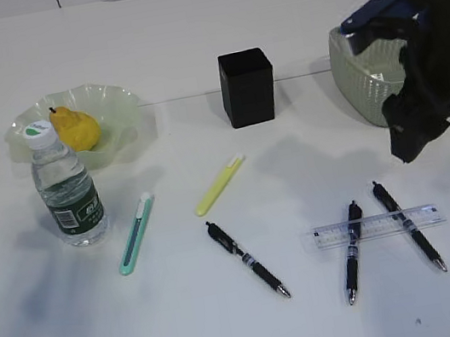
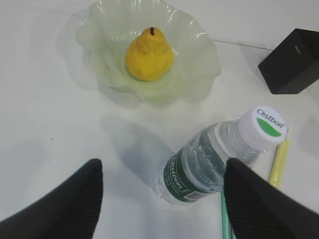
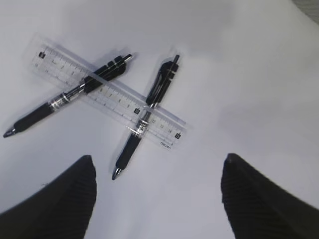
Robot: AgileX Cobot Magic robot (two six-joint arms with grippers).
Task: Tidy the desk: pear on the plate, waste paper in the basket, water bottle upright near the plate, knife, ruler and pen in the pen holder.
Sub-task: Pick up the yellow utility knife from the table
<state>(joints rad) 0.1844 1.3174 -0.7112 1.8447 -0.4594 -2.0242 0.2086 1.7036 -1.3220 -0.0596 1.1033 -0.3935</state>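
Three black pens are seen on the desk (image 1: 186,37): one (image 1: 248,259) near the middle front, and two to the right, one (image 1: 351,239) lying across the clear ruler (image 1: 373,226) and the other (image 1: 408,225) crossing it just beside; whether each pen lies over or under the ruler cannot be told for sure. The pear (image 1: 76,128) is sat in the green plate (image 1: 114,100) at the back left. The water bottle (image 1: 66,185) is stood upright just in front of the plate, white cap on top. A green knife (image 1: 136,233) lies right of the bottle, and a yellow one (image 1: 220,184) lies further right, near the middle. The black pen holder (image 1: 248,87) is stood at the back centre, well apart from the pens. The basket (image 1: 365,76) is at the back right, partly hidden by the right arm (image 1: 434,47). Waste paper is not made out. Left gripper (image 2: 162,191): jaws held wide apart off to the left of the bottle, nothing gripped. Right gripper (image 3: 157,191): jaws also spread wide above the ruler and the two pens, nothing held.
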